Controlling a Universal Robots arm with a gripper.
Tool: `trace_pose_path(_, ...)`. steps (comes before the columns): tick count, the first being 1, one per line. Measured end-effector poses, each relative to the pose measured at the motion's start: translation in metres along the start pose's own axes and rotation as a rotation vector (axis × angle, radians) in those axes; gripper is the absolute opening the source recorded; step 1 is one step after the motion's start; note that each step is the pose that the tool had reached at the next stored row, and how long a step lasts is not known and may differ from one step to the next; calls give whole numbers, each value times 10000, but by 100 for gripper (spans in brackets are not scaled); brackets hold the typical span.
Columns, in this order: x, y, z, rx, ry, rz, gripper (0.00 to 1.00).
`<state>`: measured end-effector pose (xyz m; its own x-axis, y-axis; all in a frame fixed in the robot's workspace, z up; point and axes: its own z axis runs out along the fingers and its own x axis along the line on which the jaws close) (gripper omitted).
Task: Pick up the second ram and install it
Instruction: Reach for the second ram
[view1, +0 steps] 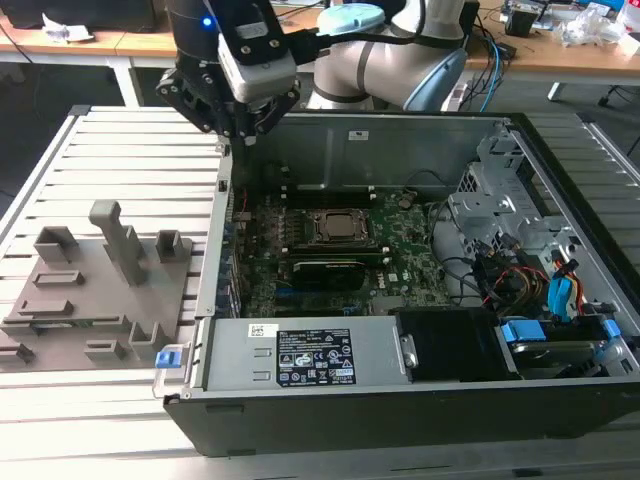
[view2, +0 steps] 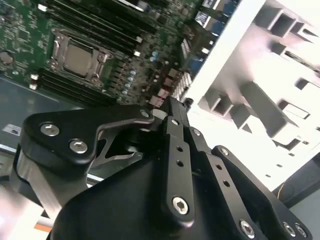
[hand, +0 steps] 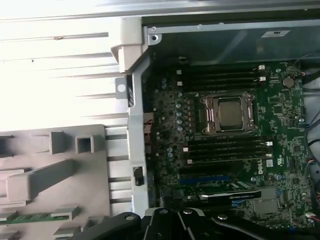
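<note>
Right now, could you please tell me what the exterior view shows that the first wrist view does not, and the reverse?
The exterior view adds the power supply and the drive cage. The first wrist view adds the second ram, lying in the grey fixture. Both share that fixture, the CPU socket and the motherboard.
</note>
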<state>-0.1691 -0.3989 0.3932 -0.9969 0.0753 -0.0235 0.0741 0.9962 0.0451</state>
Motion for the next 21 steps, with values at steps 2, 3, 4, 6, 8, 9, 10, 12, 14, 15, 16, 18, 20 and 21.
trace_pose_path(2,74,-6,-1,0,0,1,11)
trace_pose_path(3,99,-7,-2,-1,0,1,11)
trace_pose_path(4,143,-11,-3,-1,0,0,11)
trace_pose_path(6,236,-18,-5,0,0,0,11)
trace_pose_path(8,387,-29,-7,0,0,-1,11)
trace_pose_path(9,458,-34,-8,-1,0,1,11)
trace_pose_path(10,494,-37,-9,0,0,1,11)
trace_pose_path(12,589,-44,-10,0,0,-1,11)
trace_pose_path(14,643,-48,-11,0,0,1,11)
trace_pose_path(15,674,-50,-11,0,1,0,11)
trace_pose_path(16,709,-53,-12,-1,0,0,11)
trace_pose_path(18,771,-58,-13,0,0,0,11)
trace_pose_path(20,818,-61,-14,1,1,0,11)
trace_pose_path(21,854,-64,-14,0,0,1,11)
